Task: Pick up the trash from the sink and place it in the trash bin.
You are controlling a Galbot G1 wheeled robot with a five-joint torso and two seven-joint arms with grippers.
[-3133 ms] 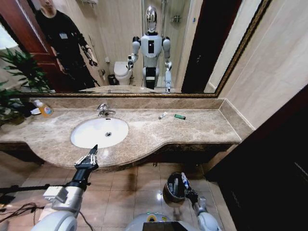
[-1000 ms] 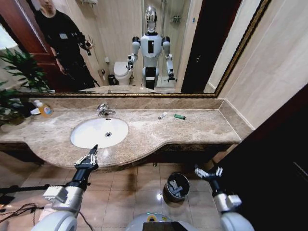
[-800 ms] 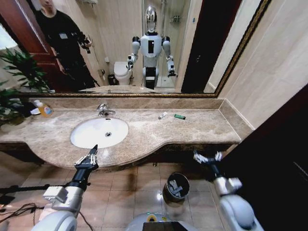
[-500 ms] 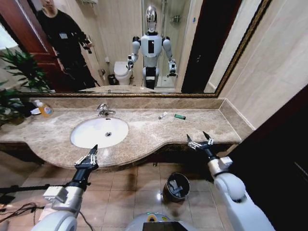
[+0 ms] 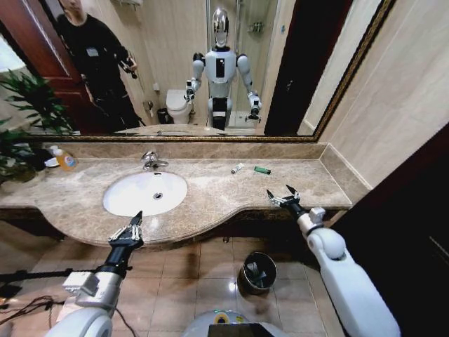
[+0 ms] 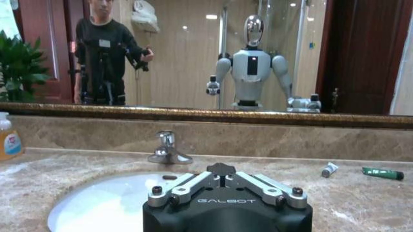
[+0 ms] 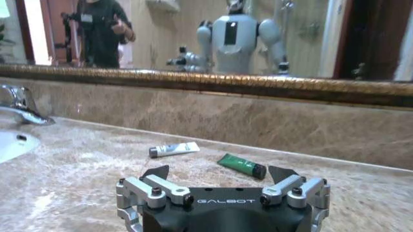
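Nearest you, the trash bin (image 5: pixel 255 272) sits on the floor below the counter, already holding a few pieces. Your left gripper (image 5: pixel 128 229) waits parked at the counter's front edge before the sink (image 5: pixel 145 193); it is shut, holding nothing. Your right gripper (image 5: pixel 283 196) hovers over the front of the countertop (image 5: pixel 210 200), jaws spread wide and empty. Beyond it lie the white tube (image 7: pixel 173 149) and, just beside it, the green tube (image 7: pixel 241 165). Line up on one piece only, come down flat, and close across its narrow width.
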